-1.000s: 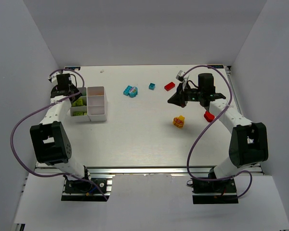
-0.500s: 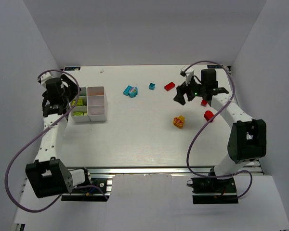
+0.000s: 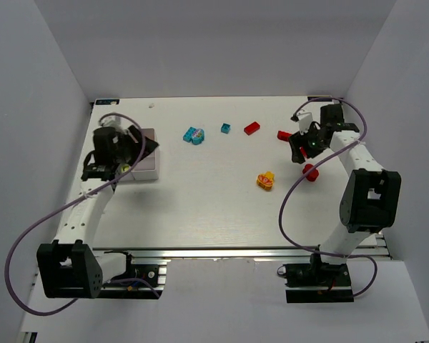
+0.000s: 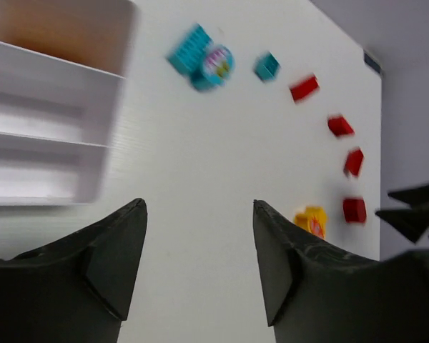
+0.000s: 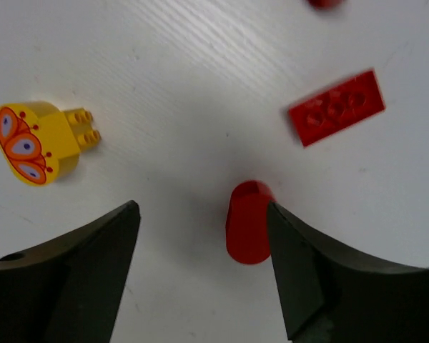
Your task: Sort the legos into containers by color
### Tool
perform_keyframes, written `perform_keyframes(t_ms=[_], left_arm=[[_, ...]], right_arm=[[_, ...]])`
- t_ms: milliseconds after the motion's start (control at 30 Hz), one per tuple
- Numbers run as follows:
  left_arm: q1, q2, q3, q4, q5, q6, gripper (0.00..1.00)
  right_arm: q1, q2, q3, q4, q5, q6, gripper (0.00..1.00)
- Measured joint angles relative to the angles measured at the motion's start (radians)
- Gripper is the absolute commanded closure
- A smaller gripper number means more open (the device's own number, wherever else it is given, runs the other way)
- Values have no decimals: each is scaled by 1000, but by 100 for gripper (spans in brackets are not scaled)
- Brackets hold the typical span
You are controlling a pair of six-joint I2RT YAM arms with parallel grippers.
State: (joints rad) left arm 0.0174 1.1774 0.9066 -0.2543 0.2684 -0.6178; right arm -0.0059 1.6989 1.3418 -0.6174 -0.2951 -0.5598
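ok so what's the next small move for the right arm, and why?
Probably shift the right gripper slightly toward the red round brick, then lower and close on it. The jaws stand open and empty, and the brick sits between them but off-centre, close to one finger. The red flat brick and yellow brick lie apart, clear of the grasp.

The red brick (image 5: 336, 107) and white tray (image 4: 51, 68) look smooth, glossy plastic — the table (image 5: 164, 64) matt, faintly grained.
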Motion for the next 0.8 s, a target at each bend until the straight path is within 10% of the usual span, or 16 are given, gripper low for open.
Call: perform_keyframes(t_ms=[167, 433, 800], left_arm=[[-211, -7, -13, 3, 9, -18, 25], [-241, -103, -135, -3, -24, -85, 23], [-242, -202, -150, -22, -68, -114, 23]], right_arm=[[-60, 2, -35, -69, 58, -8, 11], [-69, 65, -36, -56, 142, -5, 13], [-64, 222, -8, -42, 180, -3, 48]])
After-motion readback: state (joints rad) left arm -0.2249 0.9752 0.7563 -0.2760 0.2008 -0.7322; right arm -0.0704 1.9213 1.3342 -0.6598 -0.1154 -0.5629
